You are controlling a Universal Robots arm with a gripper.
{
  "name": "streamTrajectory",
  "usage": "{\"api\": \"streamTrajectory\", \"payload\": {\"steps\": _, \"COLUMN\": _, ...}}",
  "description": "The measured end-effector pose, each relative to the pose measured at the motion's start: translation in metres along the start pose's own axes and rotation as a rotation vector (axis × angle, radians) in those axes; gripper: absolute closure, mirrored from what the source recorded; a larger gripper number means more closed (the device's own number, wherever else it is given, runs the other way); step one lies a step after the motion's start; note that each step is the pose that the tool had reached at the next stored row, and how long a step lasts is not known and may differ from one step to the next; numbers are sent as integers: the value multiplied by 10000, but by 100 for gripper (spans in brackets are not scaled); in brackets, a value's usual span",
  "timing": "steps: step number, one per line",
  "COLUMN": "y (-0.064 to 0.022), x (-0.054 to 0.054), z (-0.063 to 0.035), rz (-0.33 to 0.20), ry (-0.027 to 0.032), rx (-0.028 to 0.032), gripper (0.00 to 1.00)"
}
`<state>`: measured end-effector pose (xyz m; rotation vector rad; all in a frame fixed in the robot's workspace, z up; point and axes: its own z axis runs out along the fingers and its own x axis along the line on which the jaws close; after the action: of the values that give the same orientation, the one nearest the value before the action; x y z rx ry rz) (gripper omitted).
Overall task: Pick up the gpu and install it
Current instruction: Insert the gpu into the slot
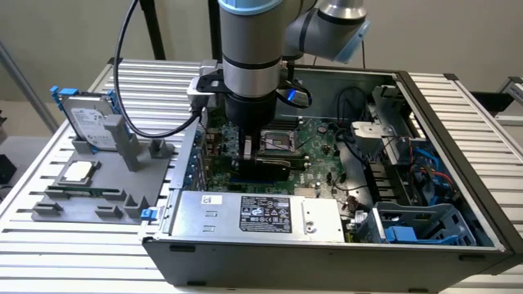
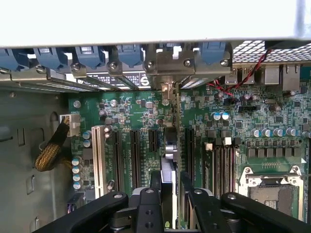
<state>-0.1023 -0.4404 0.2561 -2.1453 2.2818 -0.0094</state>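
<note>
**Q:** In the exterior view, where do the gripper and the gpu stand?

**A:** The arm reaches down into the open computer case [image 1: 425,104]. The gripper [image 1: 252,156] sits low over the motherboard [image 1: 315,138], beside the empty CPU socket [image 1: 282,141]. The gpu [image 1: 274,166] appears as a dark edge below it, near the power supply [image 1: 261,214]. On the grey fixture [image 1: 90,190] at the exterior view's left stand a hard drive with blue rails [image 1: 86,122] and a CPU chip [image 1: 78,171].

**Q:** What does the wrist view add?

**A:** The fingers [image 2: 155,182] are pressed against both faces of the gpu [image 2: 169,160], pinching the card edge-on. The card stands upright among the black expansion slots [image 2: 133,158], and its silver bracket [image 2: 170,63] meets the rear slot openings. Whether its connector is fully seated cannot be told.

**Q:** How is the card likely to handle?

**A:** Judged light, thin and stiff, but fragile: the board carries exposed components. Hold it across the flat faces near the upper edge, as here, clear of the connector. A tilted card would likely bind in the slot.
</note>
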Motion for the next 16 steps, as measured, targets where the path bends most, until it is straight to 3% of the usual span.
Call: {"api": "streamTrajectory", "payload": {"steps": 16, "y": 0, "x": 0, "z": 13, "rz": 0, "ry": 1, "rx": 0, "gripper": 100}}
